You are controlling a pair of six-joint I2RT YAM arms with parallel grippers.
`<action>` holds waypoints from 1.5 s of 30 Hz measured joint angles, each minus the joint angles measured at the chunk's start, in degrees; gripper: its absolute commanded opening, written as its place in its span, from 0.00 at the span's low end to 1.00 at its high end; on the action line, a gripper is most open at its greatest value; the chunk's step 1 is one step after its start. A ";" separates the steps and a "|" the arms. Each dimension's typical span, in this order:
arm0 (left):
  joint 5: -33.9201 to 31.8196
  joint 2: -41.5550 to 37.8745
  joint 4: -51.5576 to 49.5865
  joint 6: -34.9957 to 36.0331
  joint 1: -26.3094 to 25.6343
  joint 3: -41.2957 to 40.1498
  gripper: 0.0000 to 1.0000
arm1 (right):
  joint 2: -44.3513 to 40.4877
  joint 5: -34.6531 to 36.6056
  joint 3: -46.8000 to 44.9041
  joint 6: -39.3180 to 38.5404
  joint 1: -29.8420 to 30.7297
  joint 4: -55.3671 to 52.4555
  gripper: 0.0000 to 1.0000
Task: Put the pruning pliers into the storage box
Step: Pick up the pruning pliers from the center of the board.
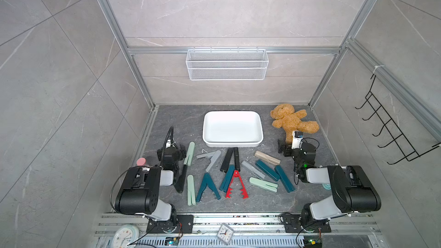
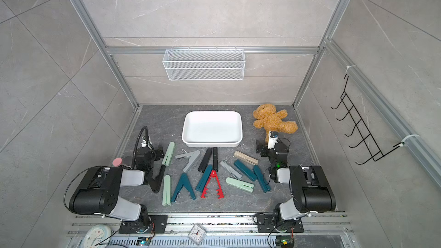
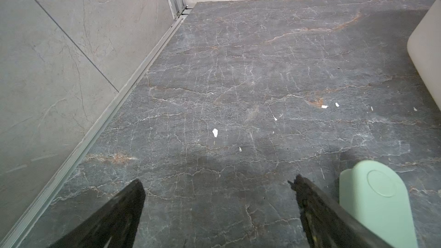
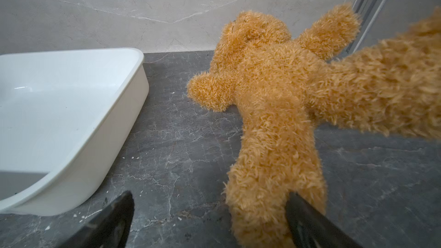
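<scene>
While left jaws gape, mint pliers (image 3: 372, 199) lie just beside.

This is a robot test cell in a lab. An aluminium frame (image 1: 155, 50) holds grey tile panels (image 1: 214, 8) around a stone-look tabletop (image 1: 262, 200). A wire mesh basket (image 1: 226, 64) hangs at 12 o'clock and a hook rack (image 1: 391, 125) at 3. The left arm (image 1: 140, 187) and right arm (image 1: 350, 187) are bolted to slotted rails (image 1: 238, 223) at 6.

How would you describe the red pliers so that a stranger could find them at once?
Find the white storage box at the back of the dark table. On its near side, just past the black pliers, lie the red pliers. They alone are red, with spread, toothed arms.
</scene>
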 measured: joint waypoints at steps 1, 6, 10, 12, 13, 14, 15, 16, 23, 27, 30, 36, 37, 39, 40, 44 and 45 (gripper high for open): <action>0.00 0.00 0.00 0.02 0.00 0.00 1.00 | 0.00 0.00 0.00 0.00 0.02 0.00 1.00; 0.00 0.00 0.00 0.02 0.00 0.00 1.00 | 0.00 0.02 0.00 0.00 0.04 0.00 1.00; 0.13 0.00 -0.04 -0.02 0.09 0.00 1.00 | 0.00 -0.22 0.00 -0.02 0.04 0.00 1.00; 1.05 0.00 -0.24 -0.20 0.59 0.13 1.00 | 0.00 -0.26 0.00 -0.02 0.04 0.00 1.00; 1.20 0.00 -0.26 -0.31 0.87 0.22 1.00 | 0.00 -0.26 0.00 -0.02 0.04 0.00 1.00; 1.31 0.00 -0.24 -0.42 1.03 0.26 1.00 | 0.00 -0.26 0.00 -0.02 0.04 0.00 1.00; 1.44 0.00 -0.28 -0.46 1.16 0.33 1.00 | 0.00 -0.26 0.00 -0.02 0.04 0.00 1.00; 1.44 0.00 -0.31 -0.55 1.22 0.37 1.00 | 0.00 -0.26 0.00 -0.02 0.04 0.00 1.00; 1.49 0.00 -0.46 -0.63 1.22 0.44 1.00 | 0.00 -0.26 0.00 -0.02 0.04 0.00 1.00; 1.49 0.00 -0.46 -0.63 1.22 0.44 1.00 | 0.00 -0.26 0.00 -0.02 0.04 0.00 1.00; 1.49 0.00 -0.46 -0.66 1.22 0.44 1.00 | 0.00 -0.26 0.00 -0.02 0.04 0.00 1.00; 1.62 0.00 -0.46 -0.66 1.25 0.44 1.00 | 0.00 -0.24 0.00 -0.02 0.04 0.00 0.97; 1.97 0.00 -0.48 -0.68 1.31 0.44 1.00 | 0.00 -0.26 0.00 -0.02 0.04 0.00 0.96; 2.80 0.00 -0.81 -0.90 1.66 0.61 1.00 | 0.00 -0.28 0.00 -0.02 0.11 0.00 0.95; 2.99 0.00 -0.94 -0.98 1.86 0.72 1.00 | 0.00 -0.26 0.00 -0.02 0.13 0.00 0.93; 2.97 -0.37 -3.06 -1.33 2.21 1.57 1.00 | -1.66 0.52 0.13 0.37 0.15 -2.89 0.88; 2.91 -1.31 -6.21 -1.49 2.23 2.58 1.00 | -3.43 0.81 0.46 0.66 0.15 -5.53 0.86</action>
